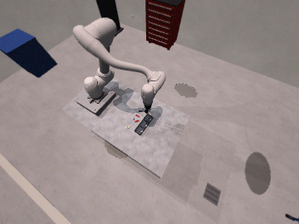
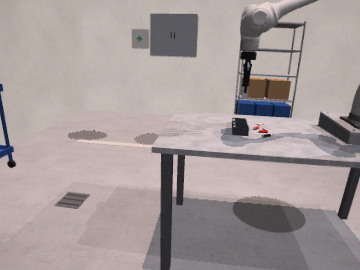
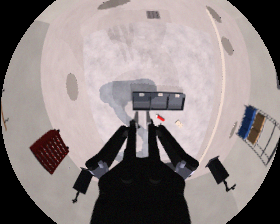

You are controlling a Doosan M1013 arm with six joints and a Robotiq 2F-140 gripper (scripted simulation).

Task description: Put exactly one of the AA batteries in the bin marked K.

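A row of dark bins stands on the grey table; it also shows in the exterior view and in the wrist view as three compartments. I cannot read their letters. My gripper hangs high above the near end of the row, pointing straight down; it also shows in the top view. In the wrist view its fingers stand a little apart and I see nothing held between them. Small red things lie on the table beside the bins. I cannot make out a battery.
A small pale thing lies left of the bins. The arm's base plate sits at the table's far left end. A shelf rack with boxes stands behind the table.
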